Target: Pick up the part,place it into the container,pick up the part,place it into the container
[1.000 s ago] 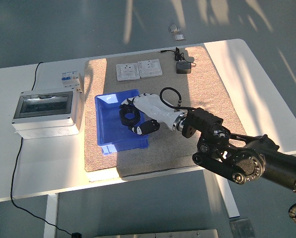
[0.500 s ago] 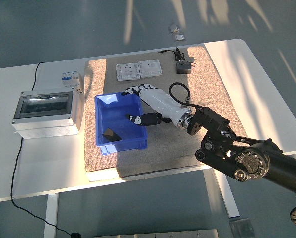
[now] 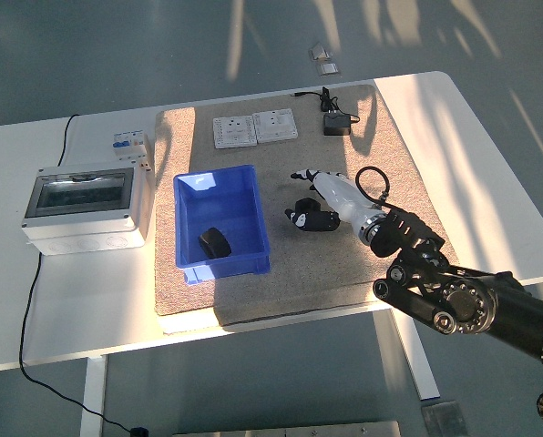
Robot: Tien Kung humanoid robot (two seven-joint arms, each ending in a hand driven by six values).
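Note:
A black ring-shaped part (image 3: 214,243) lies inside the blue container (image 3: 253,238) on the brown mat, toward its near side. My right hand (image 3: 313,202), white with black fingertips, hovers over the mat to the right of the container, apart from it. Its fingers are spread and a second black part is between them. The black right arm (image 3: 454,296) runs in from the lower right. My left arm is out of view.
Two white socket plates (image 3: 254,128) lie at the back of the mat (image 3: 381,164), with a black adapter (image 3: 336,123) to their right. A grey electrical box (image 3: 83,205) and a small breaker (image 3: 130,144) sit on the table's left side.
The right hand held the black part over the container, let it drop inside, then pulled back to the right, out of the container.

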